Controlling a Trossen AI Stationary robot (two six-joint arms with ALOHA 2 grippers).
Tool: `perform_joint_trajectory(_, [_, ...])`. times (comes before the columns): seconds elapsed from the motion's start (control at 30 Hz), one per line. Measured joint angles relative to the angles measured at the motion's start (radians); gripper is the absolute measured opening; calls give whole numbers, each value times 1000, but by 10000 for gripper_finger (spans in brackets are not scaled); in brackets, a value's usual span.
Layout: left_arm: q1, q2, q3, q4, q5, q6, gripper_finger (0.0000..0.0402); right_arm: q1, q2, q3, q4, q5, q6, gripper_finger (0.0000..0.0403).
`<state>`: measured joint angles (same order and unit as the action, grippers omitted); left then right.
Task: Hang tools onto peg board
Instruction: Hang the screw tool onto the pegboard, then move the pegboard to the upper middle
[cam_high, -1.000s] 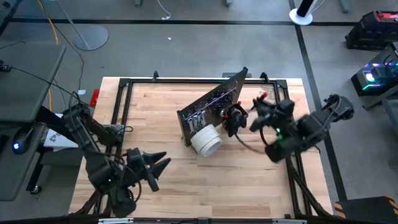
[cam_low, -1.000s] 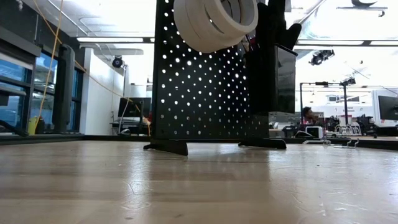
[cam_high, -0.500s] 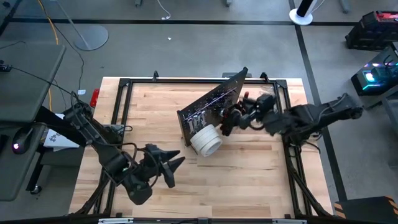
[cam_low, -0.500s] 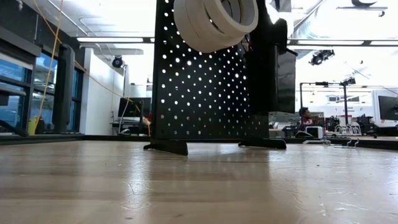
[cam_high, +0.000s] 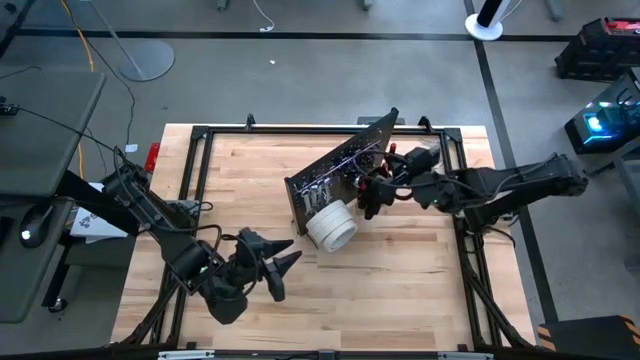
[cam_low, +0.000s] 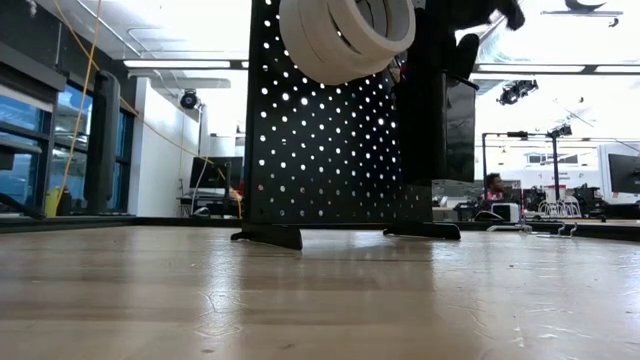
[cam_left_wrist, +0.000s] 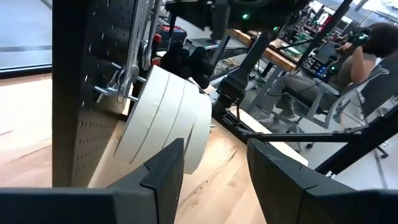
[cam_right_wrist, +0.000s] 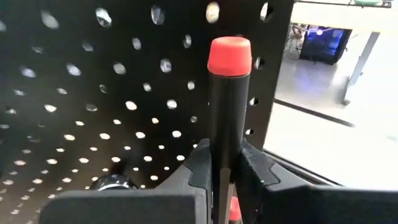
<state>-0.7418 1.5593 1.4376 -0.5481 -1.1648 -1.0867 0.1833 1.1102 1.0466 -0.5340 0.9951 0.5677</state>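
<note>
Two grippers differ: the left gripper (cam_high: 283, 266) hangs spread and empty near the table's front, while white tape rolls (cam_high: 331, 226) already hang on the peg board (cam_high: 340, 166). At the board's right, the right gripper (cam_right_wrist: 219, 169) pinches a red-capped screwdriver (cam_right_wrist: 225, 118); misalignment could knock it loose.

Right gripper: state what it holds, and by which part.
The right gripper is shut on a dark-handled screwdriver with a red end cap, gripping the handle's lower part, right beside the peg board. The left gripper holds nothing.
</note>
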Motion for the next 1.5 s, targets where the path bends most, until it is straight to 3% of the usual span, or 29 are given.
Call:
perform_joint_trajectory(0.13, [11,0,0,-2,-2,36,168,0,2,-84,109,26,-30,28])
perform_joint_trajectory(0.47, [41,-1,0,-3,-2,125,168,-2,6,-97,81,62,-34,29])
perform_joint_trajectory(0.57, [58,-1,0,-5,-2,126,168,-2,5,-97,83,40,-26,69])
perform_joint_trajectory(0.7, [82,-1,0,-5,4,123,168,-2,5,-97,97,-75,-26,159])
perform_joint_trajectory(0.83, [95,-1,0,-5,33,122,168,11,3,-97,96,-94,-26,226])
perform_joint_trajectory(0.93, [95,-1,0,-14,66,122,168,16,-12,-97,95,-86,-26,246])
perform_joint_trajectory(1.2, [93,0,0,-38,151,120,163,16,-109,-96,68,-123,-26,251])
perform_joint_trajectory(1.33, [86,35,1,-103,89,100,113,29,-168,-96,65,-140,-26,251])
perform_joint_trajectory(1.43, [82,69,0,-222,72,-29,33,50,-208,-96,68,-139,-48,249])
perform_joint_trajectory(1.5, [76,84,0,-307,65,-136,12,69,-228,-96,68,-139,-51,242])
